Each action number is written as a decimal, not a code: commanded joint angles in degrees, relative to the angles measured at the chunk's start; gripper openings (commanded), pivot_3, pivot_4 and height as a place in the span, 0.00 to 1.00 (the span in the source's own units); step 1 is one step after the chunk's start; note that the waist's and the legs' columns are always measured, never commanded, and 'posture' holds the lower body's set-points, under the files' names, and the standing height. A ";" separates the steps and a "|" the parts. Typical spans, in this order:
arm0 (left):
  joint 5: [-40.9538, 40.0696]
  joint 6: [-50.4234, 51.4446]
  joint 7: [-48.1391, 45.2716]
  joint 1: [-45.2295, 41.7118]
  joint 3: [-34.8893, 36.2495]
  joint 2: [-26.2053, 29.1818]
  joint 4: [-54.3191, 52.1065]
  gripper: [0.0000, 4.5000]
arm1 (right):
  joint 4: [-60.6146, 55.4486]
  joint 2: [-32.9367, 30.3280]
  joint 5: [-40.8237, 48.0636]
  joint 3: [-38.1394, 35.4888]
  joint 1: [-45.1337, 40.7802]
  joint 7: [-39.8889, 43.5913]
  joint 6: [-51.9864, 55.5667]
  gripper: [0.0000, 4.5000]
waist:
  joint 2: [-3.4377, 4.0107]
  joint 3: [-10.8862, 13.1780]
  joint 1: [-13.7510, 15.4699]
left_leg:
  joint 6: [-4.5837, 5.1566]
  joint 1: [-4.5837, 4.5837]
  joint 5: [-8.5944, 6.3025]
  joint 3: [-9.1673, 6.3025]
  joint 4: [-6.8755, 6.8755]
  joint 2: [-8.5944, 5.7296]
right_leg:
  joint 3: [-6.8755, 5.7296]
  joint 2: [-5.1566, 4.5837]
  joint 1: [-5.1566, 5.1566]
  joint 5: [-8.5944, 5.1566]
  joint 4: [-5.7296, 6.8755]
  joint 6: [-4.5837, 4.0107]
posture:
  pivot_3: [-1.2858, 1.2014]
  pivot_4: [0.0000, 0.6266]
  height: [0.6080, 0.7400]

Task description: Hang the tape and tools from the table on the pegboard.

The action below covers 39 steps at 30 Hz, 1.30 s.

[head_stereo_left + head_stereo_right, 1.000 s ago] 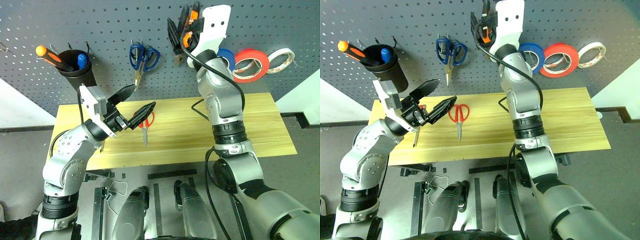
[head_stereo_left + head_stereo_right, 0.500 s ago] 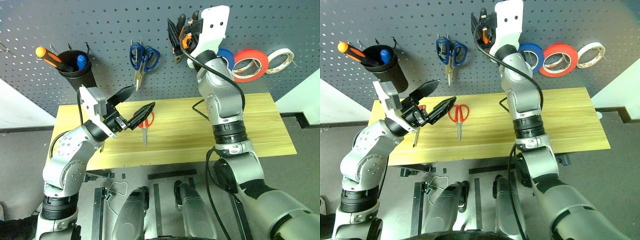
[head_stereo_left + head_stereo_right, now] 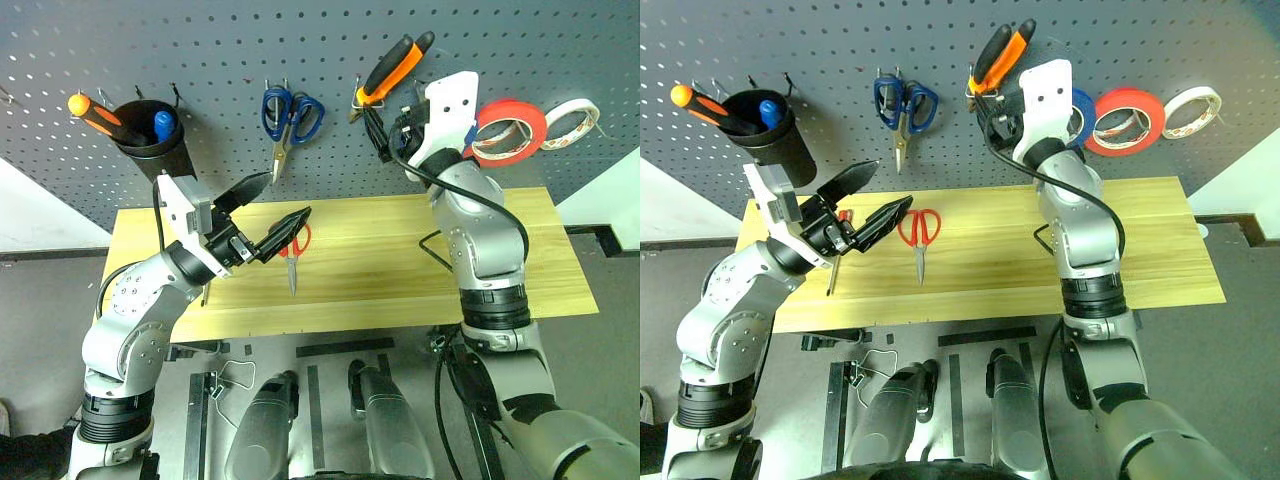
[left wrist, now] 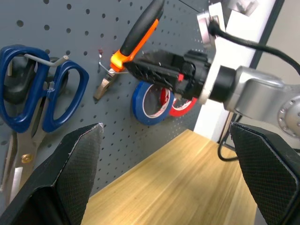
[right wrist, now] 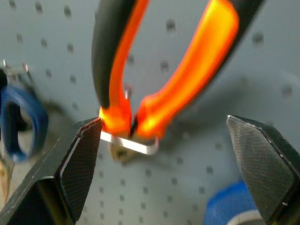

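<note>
Red-handled silver-bladed scissors (image 3: 291, 252) flat on light wood table (image 3: 520, 250), just below empty wide-open left gripper (image 3: 272, 212), blades toward robot. Right gripper (image 3: 381, 135), open, empty, farther.

The pegboard (image 3: 200, 50) looks like matt, painted blue-grey sheet, evenly perforated, with thin bright wire hooks. The counter (image 3: 380, 260) is light yellowish wood planks with visible grain and a low satin sheen. The pliers (image 3: 392, 68) have smooth orange-and-black grips, probably rubbery plastic, above dull dark metal jaws. The red-handled scissors (image 3: 291, 252) show glossy plastic loops and bare silvery steel blades; the blue-handled scissors (image 3: 288, 115) look the same in make. The blue tape roll (image 4: 146, 102) has a smooth, slightly shiny face. The left gripper (image 3: 265, 215) has black fingers (image 4: 77, 164) with a fine cross-hatched, matt texture; the right gripper (image 3: 378, 135) has a glossy white plastic housing.
</note>
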 commanded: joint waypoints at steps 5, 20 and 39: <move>-0.33 -1.52 -0.59 -0.58 0.10 -0.10 -1.25 1.00 | -5.64 -2.20 -0.63 -1.53 2.32 -0.65 1.78 0.98 | 0.00 0.00 -0.03 | 0.06 0.01 -0.03 -0.01 -0.01 0.01 | 0.00 0.01 0.00 0.00 0.02 0.00 | 0.56 0.53 1.00; -1.49 -1.06 -1.35 5.24 5.30 4.63 -2.87 1.00 | -32.91 -17.58 25.17 -6.43 19.66 22.68 19.63 0.98 | -0.01 0.00 0.32 | 0.33 -0.01 -0.19 -0.03 -0.05 0.02 | -0.01 -0.01 0.07 -0.01 -0.16 0.01 | 0.56 0.48 1.00; 19.53 22.23 42.82 -1.10 -6.95 -14.74 12.39 1.00 | -33.24 -19.62 18.21 1.86 27.19 18.16 17.53 0.98 | -0.10 -0.08 2.10 | 0.25 0.41 -0.15 -0.11 0.04 -0.02 | -0.12 0.00 0.53 0.01 -0.12 0.05 | 0.55 0.46 1.00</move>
